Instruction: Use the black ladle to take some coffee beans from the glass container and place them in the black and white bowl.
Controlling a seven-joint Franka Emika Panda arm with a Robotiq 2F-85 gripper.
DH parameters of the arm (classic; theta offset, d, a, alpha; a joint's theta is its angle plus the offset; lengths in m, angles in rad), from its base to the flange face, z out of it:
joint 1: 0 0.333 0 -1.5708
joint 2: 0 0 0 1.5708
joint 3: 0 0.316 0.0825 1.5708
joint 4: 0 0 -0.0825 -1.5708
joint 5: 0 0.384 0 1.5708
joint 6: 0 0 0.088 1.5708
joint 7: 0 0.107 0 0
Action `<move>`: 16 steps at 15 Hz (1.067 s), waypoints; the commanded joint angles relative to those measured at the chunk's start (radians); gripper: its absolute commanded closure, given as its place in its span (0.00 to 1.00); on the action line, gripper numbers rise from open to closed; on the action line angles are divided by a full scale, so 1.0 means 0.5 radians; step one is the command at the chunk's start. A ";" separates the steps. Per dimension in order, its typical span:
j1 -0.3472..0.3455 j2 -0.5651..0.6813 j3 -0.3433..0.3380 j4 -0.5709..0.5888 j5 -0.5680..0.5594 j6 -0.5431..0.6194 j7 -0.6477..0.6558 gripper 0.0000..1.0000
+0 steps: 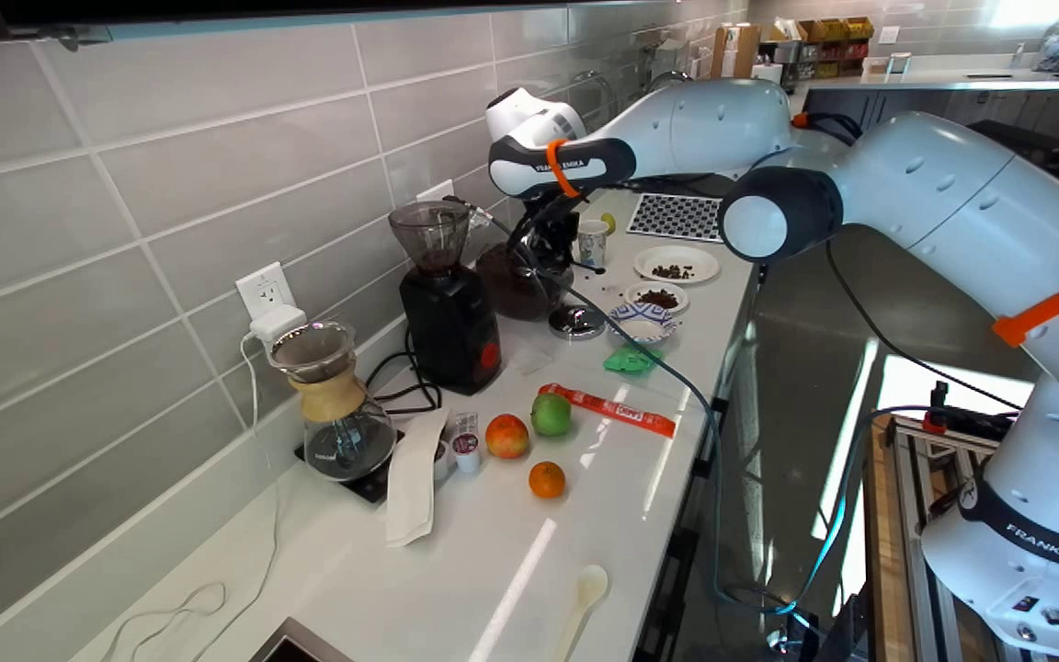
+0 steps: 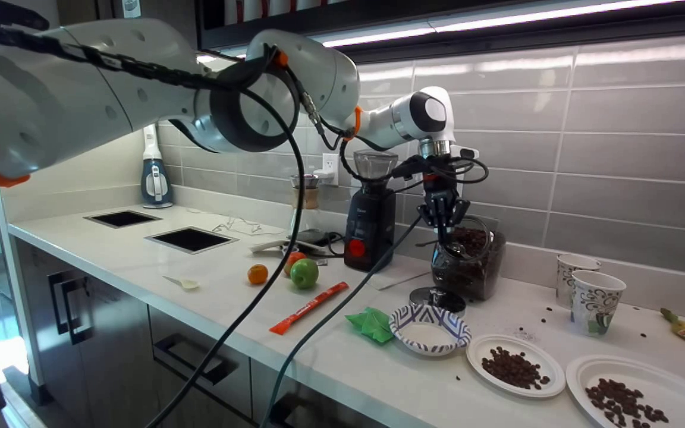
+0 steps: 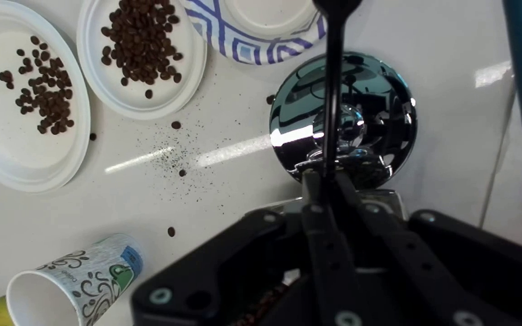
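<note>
The bowl [image 2: 429, 336] is white with blue patterning, the ladle [image 3: 332, 99] black.

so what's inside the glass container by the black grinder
In an exterior view, dark coffee beans show inside the glass container. In the wrist view the gripper covers much of it. Anything buried deep among the beans cannot be seen.

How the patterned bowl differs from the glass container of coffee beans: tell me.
Height: the patterned bowl is low and shallow; the glass container stands taller.
Surface: the bowl is white with blue-purple bands; the container is clear glass, darkened by its filling.
Contents: the container holds dark coffee beans; none show in the bowl.
Shared: both rest on the white countertop.
</note>
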State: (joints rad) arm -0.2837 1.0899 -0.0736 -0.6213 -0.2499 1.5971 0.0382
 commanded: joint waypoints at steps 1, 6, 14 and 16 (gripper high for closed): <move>-0.009 -0.113 0.028 -0.152 0.047 -0.081 0.050 0.98; -0.009 -0.249 0.031 -0.356 0.048 -0.168 0.118 0.98; 0.002 -0.290 0.009 -0.397 0.006 -0.140 0.114 0.91; 0.003 -0.284 0.009 -0.397 0.006 -0.140 0.114 0.91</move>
State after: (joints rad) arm -0.2824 0.9479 -0.0694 -0.8200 -0.2468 1.5271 0.0952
